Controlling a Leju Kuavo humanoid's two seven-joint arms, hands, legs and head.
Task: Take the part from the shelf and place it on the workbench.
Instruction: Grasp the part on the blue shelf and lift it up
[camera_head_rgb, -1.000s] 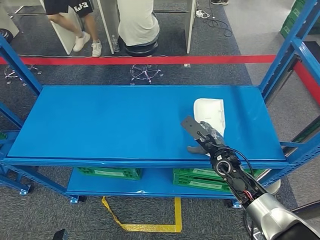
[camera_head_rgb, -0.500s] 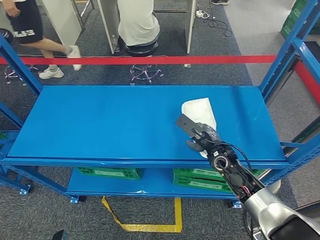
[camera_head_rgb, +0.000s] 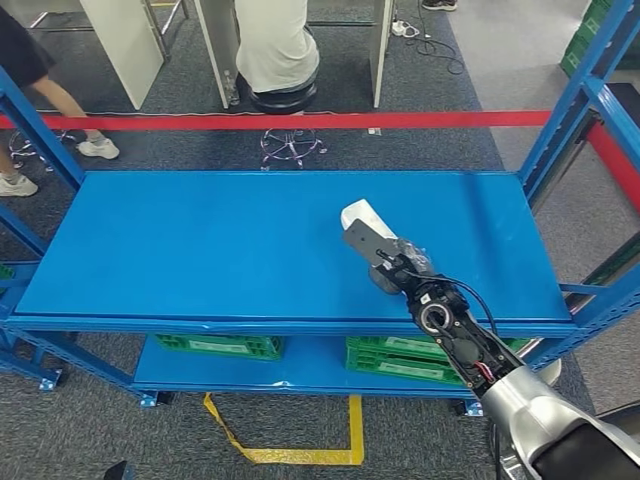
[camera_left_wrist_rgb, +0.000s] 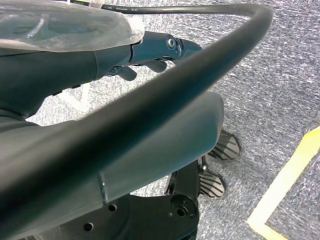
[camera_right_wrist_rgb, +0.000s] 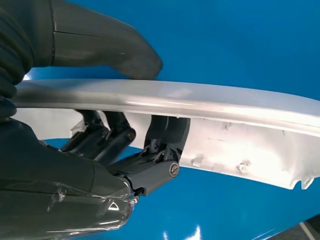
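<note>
My right hand's fingers (camera_right_wrist_rgb: 113, 132) are clamped on the white part (camera_right_wrist_rgb: 234, 125), thumb over its edge, and I judge it tipped up off the blue shelf (camera_head_rgb: 226, 240). So the pick looks done; carrying it to the bench and setting it down remain. My left hand (camera_left_wrist_rgb: 151, 52) hangs by the floor with fingers loosely curled on nothing. Beyond the shelf: grey carpet, a red floor line (camera_head_rgb: 377, 120), and a seated person (camera_head_rgb: 273, 45).
</note>
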